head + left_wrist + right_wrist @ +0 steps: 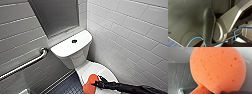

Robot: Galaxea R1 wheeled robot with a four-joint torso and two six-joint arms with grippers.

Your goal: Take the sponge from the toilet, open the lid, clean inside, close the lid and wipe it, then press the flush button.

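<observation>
Toilet (79, 57) in tiled corner; lid (105, 72) looks shut. Sponge (90, 81) at the lid's near left edge — right gripper (96, 84) fingers clamped on it. Judged: hold firm, keep the sponge's face flat — no slipping off the rim.

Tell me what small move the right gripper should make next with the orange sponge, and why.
Probably slide the small bright orange sponge to the right along the smooth white oval toilet lid: the right gripper seems to hold it at the lid's near edge, and the lid lies shut, so it can be wiped there.
</observation>
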